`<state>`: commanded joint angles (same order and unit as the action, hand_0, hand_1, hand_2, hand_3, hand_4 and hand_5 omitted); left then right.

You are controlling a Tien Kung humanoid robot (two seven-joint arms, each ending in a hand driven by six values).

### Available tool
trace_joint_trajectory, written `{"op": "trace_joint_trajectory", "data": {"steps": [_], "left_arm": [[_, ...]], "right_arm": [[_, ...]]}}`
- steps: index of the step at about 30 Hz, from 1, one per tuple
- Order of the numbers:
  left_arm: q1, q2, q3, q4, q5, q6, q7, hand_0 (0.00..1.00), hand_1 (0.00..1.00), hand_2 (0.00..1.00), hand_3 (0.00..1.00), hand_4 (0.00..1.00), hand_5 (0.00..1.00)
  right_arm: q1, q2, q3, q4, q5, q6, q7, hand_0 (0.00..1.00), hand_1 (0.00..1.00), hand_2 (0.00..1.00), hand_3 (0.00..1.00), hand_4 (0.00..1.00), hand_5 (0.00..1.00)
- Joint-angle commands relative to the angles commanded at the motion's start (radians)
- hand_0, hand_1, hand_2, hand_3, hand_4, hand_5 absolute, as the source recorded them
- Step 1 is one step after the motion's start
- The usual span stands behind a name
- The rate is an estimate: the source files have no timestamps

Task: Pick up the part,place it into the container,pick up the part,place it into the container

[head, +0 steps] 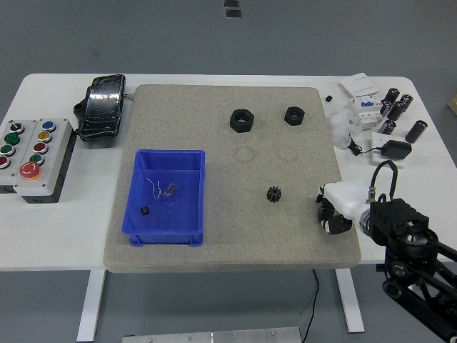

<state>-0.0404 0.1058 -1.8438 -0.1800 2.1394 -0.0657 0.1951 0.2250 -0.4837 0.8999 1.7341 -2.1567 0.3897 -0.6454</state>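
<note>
My right hand [333, 212] is at the mat's front right, its white fingers curled down over a black ribbed part [325, 209] that mostly hides beneath them. A small black gear [272, 194] lies on the mat to the hand's left, apart from it. Two black hex nuts [242, 120] [293, 115] sit near the mat's far edge. The blue container [193, 196] stands at the mat's left and holds a few small bits. My left arm does not show.
The grey mat [235, 236] covers the table's middle. A button box [36, 150] and a black wrapped device [103, 107] are at the left. Capacitors [400, 107], a white breaker [364, 96] and a cabled adapter [395, 149] crowd the far right corner.
</note>
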Motion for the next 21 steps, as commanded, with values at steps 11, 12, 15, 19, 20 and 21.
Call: {"op": "trace_joint_trajectory", "data": {"steps": [11, 12, 15, 19, 20, 21], "left_arm": [[0.002, -0.002, 0.002, 0.0, -0.002, 0.0, 0.002, 0.662, 0.611, 0.564, 0.623, 0.671, 0.363], [0.002, -0.002, 0.001, 0.0, -0.001, 0.0, 0.003, 0.662, 0.611, 0.564, 0.623, 0.671, 0.363], [0.003, -0.001, -0.001, 0.0, 0.003, -0.001, 0.005, 0.663, 0.611, 0.564, 0.624, 0.671, 0.374], [0.001, -0.001, 0.0, 0.0, 0.005, -0.003, 0.005, 0.663, 0.611, 0.564, 0.624, 0.671, 0.374], [0.0, -0.001, 0.0, 0.0, 0.005, -0.003, 0.005, 0.663, 0.611, 0.565, 0.626, 0.677, 0.39], [0.0, -0.002, 0.001, 0.0, 0.005, -0.003, 0.006, 0.663, 0.611, 0.565, 0.626, 0.677, 0.39]], "right_arm": [[0.077, 0.035, -0.025, -0.038, -0.061, -0.095, 0.0, 0.167, 0.359, 0.538, 0.671, 0.459, 0.002], [0.094, 0.045, -0.036, -0.041, -0.063, -0.105, 0.0, 0.167, 0.359, 0.538, 0.671, 0.459, 0.002], [0.153, 0.086, -0.078, -0.051, -0.066, -0.14, 0.0, 0.167, 0.359, 0.538, 0.669, 0.463, 0.002], [0.238, 0.163, -0.14, -0.058, -0.057, -0.189, 0.0, 0.167, 0.359, 0.538, 0.669, 0.463, 0.002], [0.256, 0.181, -0.153, -0.058, -0.052, -0.201, 0.0, 0.168, 0.364, 0.536, 0.665, 0.468, 0.002], [0.277, 0.201, -0.168, -0.058, -0.046, -0.215, 0.0, 0.168, 0.364, 0.536, 0.665, 0.468, 0.002]]}}
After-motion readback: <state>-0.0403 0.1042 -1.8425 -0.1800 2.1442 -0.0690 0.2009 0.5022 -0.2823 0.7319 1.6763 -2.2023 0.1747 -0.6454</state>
